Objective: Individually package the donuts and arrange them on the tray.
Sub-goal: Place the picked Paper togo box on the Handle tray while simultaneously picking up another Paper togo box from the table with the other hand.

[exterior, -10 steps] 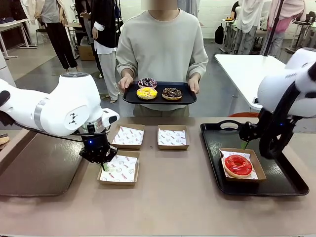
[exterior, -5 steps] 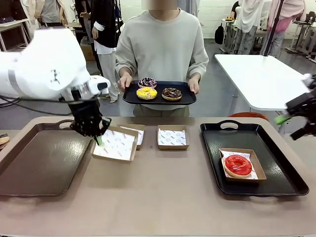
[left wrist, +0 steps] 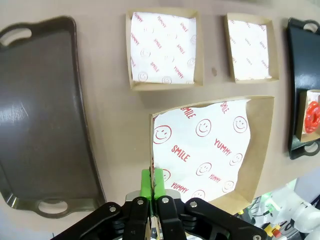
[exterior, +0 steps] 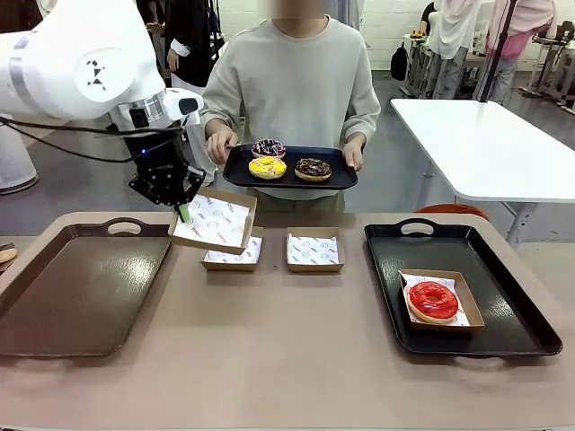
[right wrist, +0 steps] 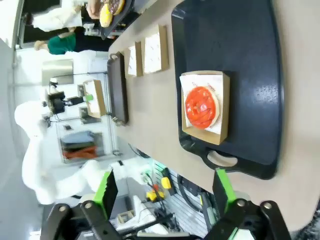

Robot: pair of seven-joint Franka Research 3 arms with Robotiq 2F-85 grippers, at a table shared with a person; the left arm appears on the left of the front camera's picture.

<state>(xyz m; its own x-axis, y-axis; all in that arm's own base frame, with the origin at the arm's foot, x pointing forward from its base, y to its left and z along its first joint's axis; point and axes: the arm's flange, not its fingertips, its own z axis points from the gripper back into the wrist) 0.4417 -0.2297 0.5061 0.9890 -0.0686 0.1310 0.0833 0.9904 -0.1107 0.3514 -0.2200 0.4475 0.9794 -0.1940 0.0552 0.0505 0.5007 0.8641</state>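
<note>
The left end effector [exterior: 184, 214] is up above the bench [exterior: 296, 359], at the left rim of a raised box [exterior: 216, 222]. Below that box a second box [exterior: 235, 257] lies on the bench, with a third box [exterior: 314, 250] just right of it. Below and left of the end effector lies the left tray [exterior: 81, 287]. Far to its right lies the right tray [exterior: 521, 328], in it a fourth box [exterior: 469, 310] with a donut [exterior: 433, 300] inside. Behind and right of the end effector, a person's tray [exterior: 346, 176] carries three donuts [exterior: 268, 168].
</note>
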